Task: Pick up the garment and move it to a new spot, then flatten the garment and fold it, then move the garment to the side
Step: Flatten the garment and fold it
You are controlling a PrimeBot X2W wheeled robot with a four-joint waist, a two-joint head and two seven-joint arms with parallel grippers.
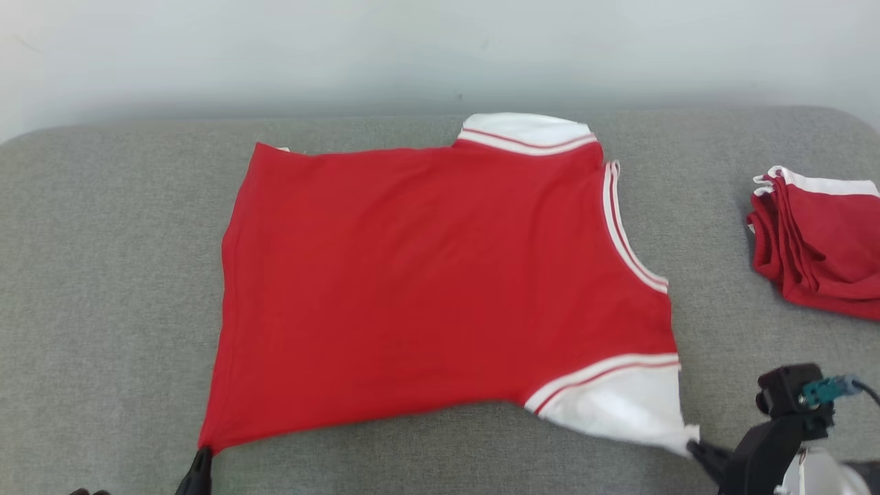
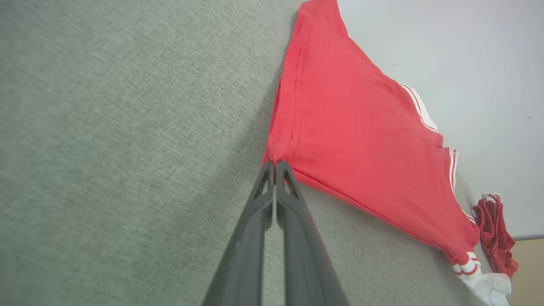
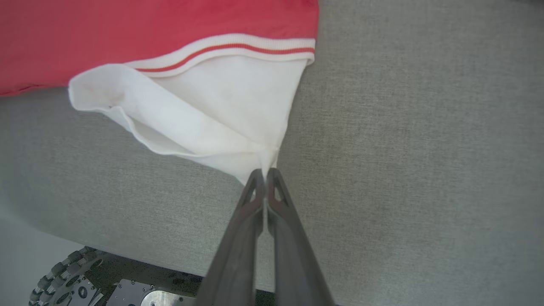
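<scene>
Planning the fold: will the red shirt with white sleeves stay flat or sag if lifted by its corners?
Likely floppy: the red shirt with white sleeves gathers into soft folds at the right gripper. Probably sags midway; its near edge curves away from the left gripper.

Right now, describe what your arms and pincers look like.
Left pincer and right pincer: each two long dark grey fingers tapering to tips with triangular cut-outs. The right wrist carries a black block with a teal connector and dark cable, on a pale forearm.
</scene>
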